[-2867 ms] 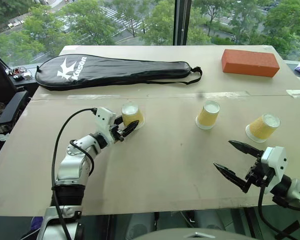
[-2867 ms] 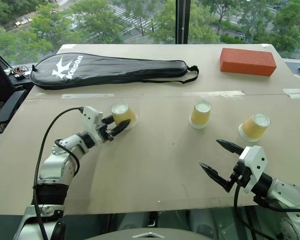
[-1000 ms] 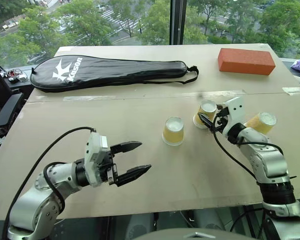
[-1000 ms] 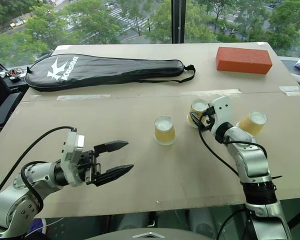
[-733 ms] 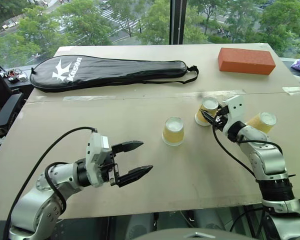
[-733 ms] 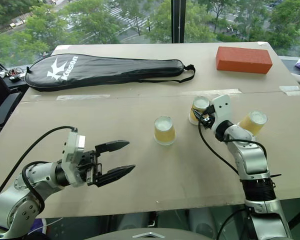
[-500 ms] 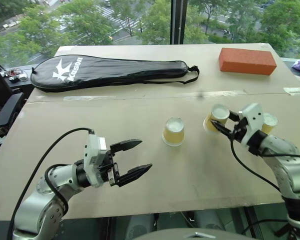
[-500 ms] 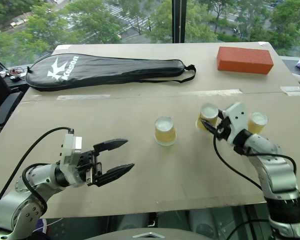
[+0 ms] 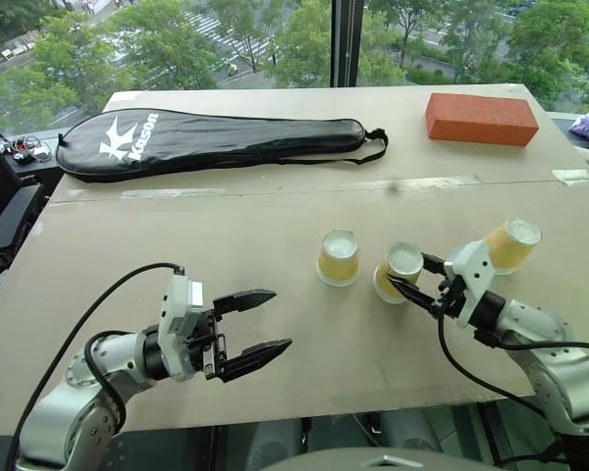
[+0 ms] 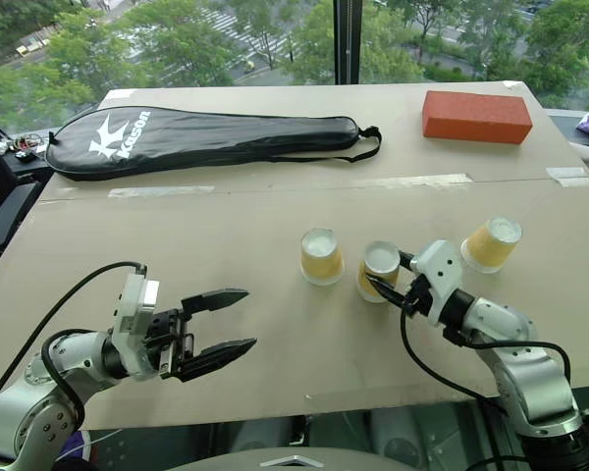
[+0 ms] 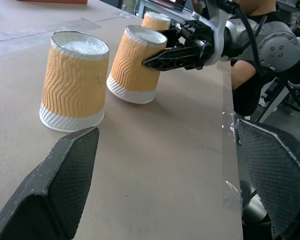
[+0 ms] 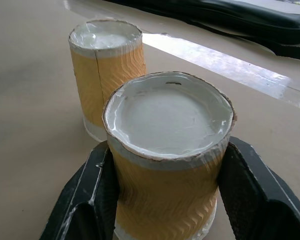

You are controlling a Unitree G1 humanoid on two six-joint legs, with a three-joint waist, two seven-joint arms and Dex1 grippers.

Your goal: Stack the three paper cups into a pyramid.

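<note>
**Now: middle cup gripped, tilted beside its neighbour**

Nearest the table's (image 9: pixel 275 211) front-left edge, the left gripper (image 9: pixel 258 321) is seen with its two black fingers spread wide and nothing between them. Further along, at mid-table, the first paper cup (image 9: pixel 338 257) is found standing upside down on its white rim. Just beside it — close, but not touching — the second paper cup (image 9: pixel 399 272) is clamped between the fingers of the right gripper (image 9: pixel 416 278), which are closed narrowly against its ribbed sides; the cup is tilted, its rim raised on one side. Toward the table's right edge, well apart from that pair, the third paper cup (image 9: pixel 511 244) is seen standing on its rim. No cup is set on another — the pyramid is not yet formed.
</note>
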